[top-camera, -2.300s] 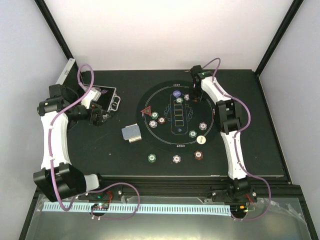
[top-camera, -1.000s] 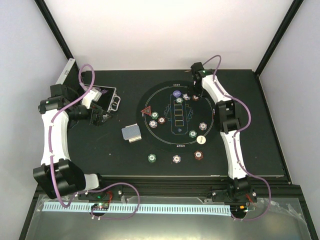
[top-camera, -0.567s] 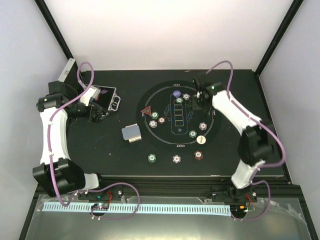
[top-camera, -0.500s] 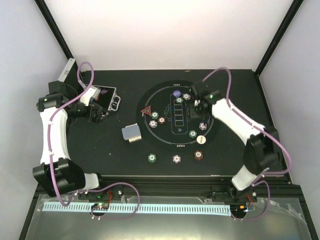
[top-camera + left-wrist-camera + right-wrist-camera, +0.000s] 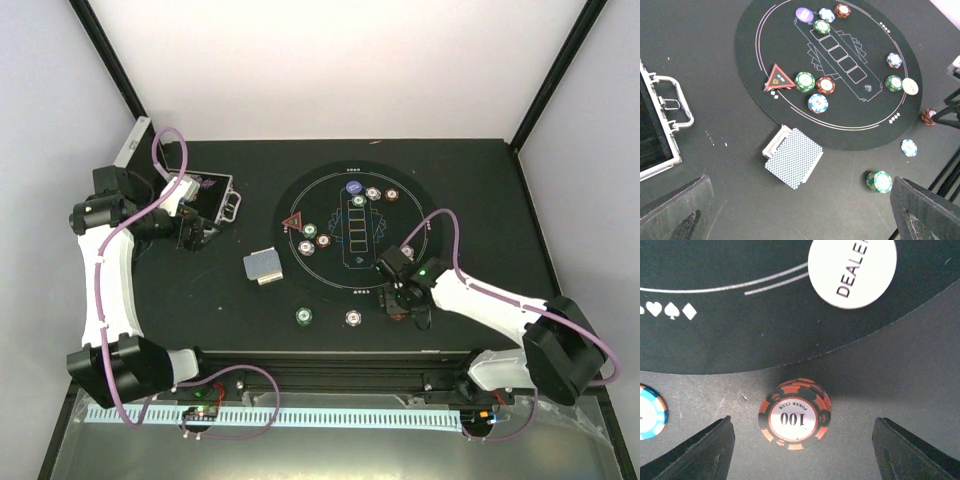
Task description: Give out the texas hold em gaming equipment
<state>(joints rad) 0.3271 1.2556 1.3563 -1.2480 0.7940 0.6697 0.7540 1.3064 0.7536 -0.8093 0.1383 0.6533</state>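
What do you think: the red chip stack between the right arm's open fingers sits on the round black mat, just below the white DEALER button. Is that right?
Not quite. The red chip stack is off the round black mat, on the bare table just outside the mat's edge, as the right wrist view shows. It does sit between the open right fingers, below the white DEALER button.

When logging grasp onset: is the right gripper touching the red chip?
Apart. The right wrist view shows bare table either side between the red chip and the right gripper's fingers.
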